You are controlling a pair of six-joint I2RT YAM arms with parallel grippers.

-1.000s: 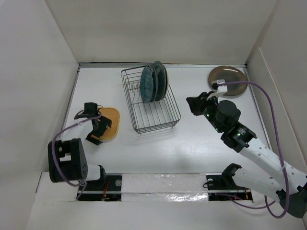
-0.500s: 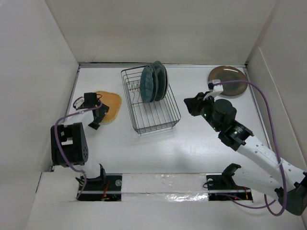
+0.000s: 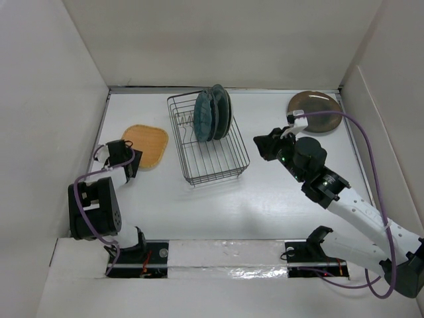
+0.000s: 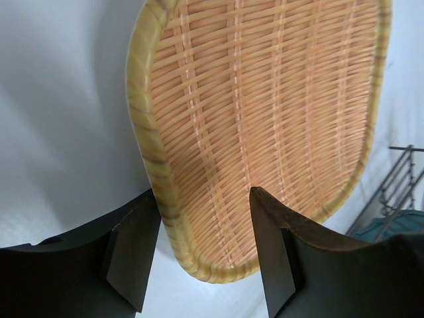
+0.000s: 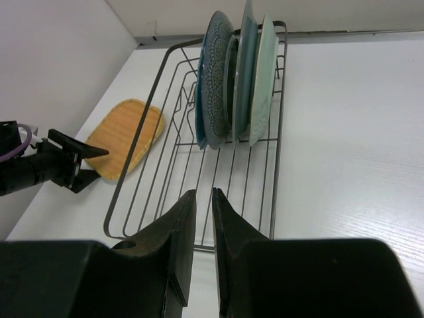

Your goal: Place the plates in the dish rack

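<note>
A flat orange rounded-square plate with a woven pattern (image 3: 147,146) is being shown lying on the white table (image 3: 218,205), left of the black wire dish rack (image 3: 215,159), with a strip of bare table between the plate's right edge and the rack's left rim. The left gripper (image 4: 203,192) is being held low at the plate's near left corner, its jaws spread wide so that the raised rim is being framed between the two fingers; whether they are touching it cannot be told. Five plates are being held upright at the far end of the rack: a blue plate, a blue-and-white patterned plate (image 5: 211,79), a dark teal one (image 5: 231,73), a grey-blue one (image 5: 248,59) and a pale mint green one (image 5: 265,73), while the nearer wire slots are being left open. The right gripper (image 5: 203,195) is being held above open table just right of the rack, its jaws almost closed on nothing. A glossy brown plate (image 3: 318,103) is lying flat by the far right wall.
</note>
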